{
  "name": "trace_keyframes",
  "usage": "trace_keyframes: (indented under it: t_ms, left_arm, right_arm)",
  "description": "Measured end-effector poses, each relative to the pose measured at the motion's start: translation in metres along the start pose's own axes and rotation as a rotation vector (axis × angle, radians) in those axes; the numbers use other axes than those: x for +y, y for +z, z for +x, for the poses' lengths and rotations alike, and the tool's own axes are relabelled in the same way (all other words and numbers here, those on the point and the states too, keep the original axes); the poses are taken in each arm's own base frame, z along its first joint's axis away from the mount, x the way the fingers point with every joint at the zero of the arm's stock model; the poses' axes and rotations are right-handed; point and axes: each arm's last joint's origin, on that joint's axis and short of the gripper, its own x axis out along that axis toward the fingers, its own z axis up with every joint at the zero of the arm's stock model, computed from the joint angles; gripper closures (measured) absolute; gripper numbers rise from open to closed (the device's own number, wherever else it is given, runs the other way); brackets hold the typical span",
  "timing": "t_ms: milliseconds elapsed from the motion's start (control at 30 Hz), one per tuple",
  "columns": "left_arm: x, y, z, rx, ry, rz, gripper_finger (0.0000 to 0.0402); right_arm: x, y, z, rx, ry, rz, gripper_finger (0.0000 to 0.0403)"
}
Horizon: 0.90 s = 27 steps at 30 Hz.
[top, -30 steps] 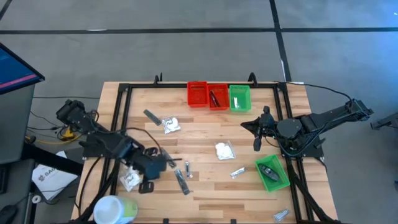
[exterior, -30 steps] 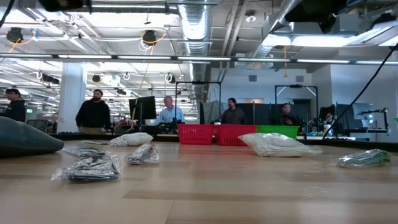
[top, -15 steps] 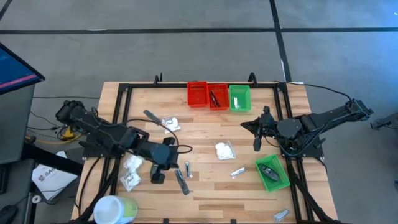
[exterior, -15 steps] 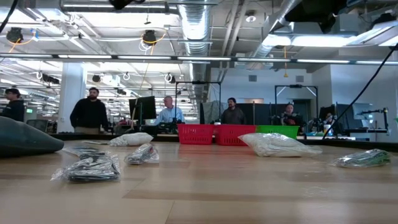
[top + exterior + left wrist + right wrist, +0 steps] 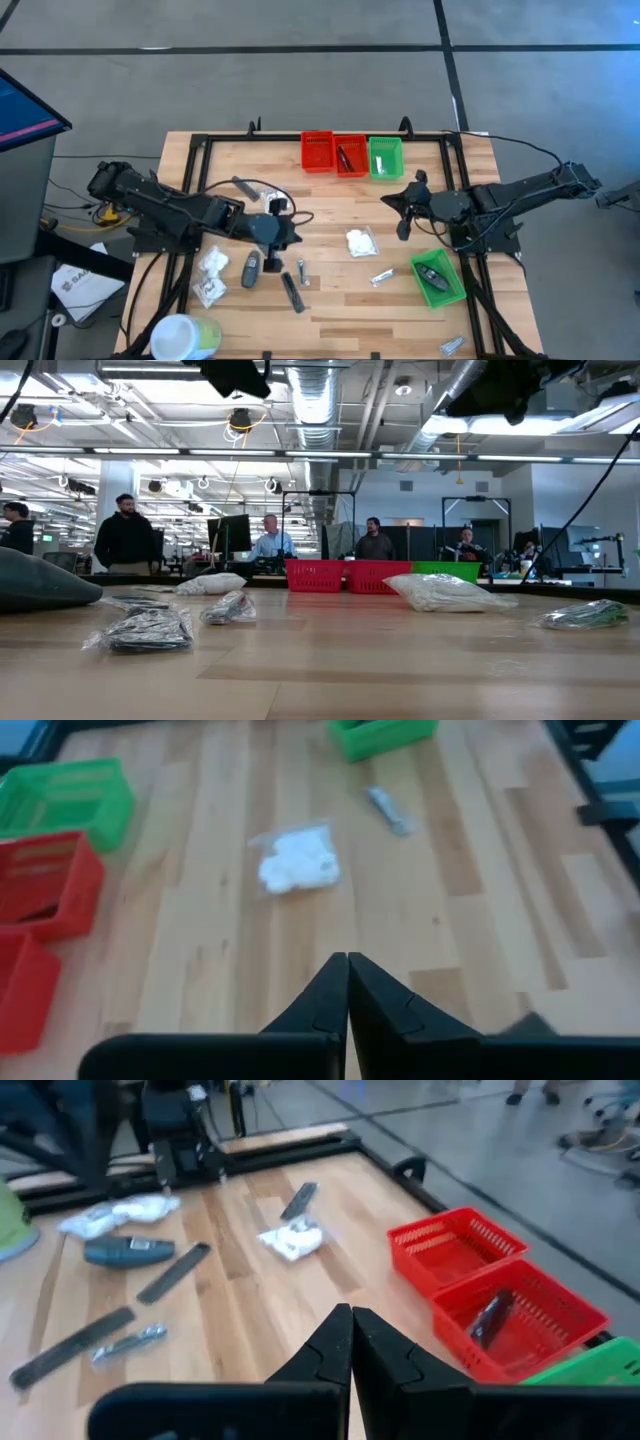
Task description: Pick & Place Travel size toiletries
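Note:
The toiletries lie loose on the wooden table. They are white packets [image 5: 361, 241] [image 5: 211, 263], a dark oval [image 5: 250, 268], dark sticks [image 5: 290, 291] [image 5: 272, 262] and silvery sachets [image 5: 382, 275] [image 5: 302, 270]. My left gripper [image 5: 293, 228] hangs shut and empty above the table's middle left. In the left wrist view it [image 5: 347, 965] points toward the middle white packet [image 5: 298, 860]. My right gripper [image 5: 404, 226] is shut and empty above the right side. Its fingertips [image 5: 350, 1316] point across the table toward the left side, where the oval [image 5: 128, 1250] lies.
Two red bins [image 5: 317, 152] [image 5: 350, 156] and a green bin [image 5: 385, 157] stand in a row at the far edge. Another green bin [image 5: 437, 277] holding a dark item sits near the right. A round white-and-green tub [image 5: 185, 338] stands at the near left corner. People stand in the room beyond.
My left gripper has swung from over the near-left packets toward the table's middle and far side. It turned to point rightward and stayed shut. The dark oval that the arm had covered now shows. My right arm has barely moved.

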Motion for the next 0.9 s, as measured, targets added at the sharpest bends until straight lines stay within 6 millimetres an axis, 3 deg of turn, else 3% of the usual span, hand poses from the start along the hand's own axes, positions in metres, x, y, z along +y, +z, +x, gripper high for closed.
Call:
trace_keyframes:
  t_ms: [200, 500, 633, 900]
  left_arm:
    - [0.036, -0.027, 0.006, 0.003, 0.115, -0.120, 0.0399]
    - [0.098, -0.093, -0.013, -0.048, 0.544, -0.508, 0.0399]
    - [0.116, -0.114, -0.013, -0.076, 0.584, -0.704, 0.0398]
    - [0.141, -0.130, 0.013, -0.002, 0.586, -0.806, 0.0381]
  right_arm:
    - [-0.002, -0.001, 0.006, 0.027, 0.018, 0.003, 0.0403]
    - [-0.011, 0.003, 0.012, 0.020, -0.010, 0.003, 0.0403]
    - [-0.018, 0.006, 0.016, 0.013, 0.001, 0.017, 0.0403]
    - [-0.024, 0.005, 0.029, 0.045, -0.017, 0.020, 0.0403]
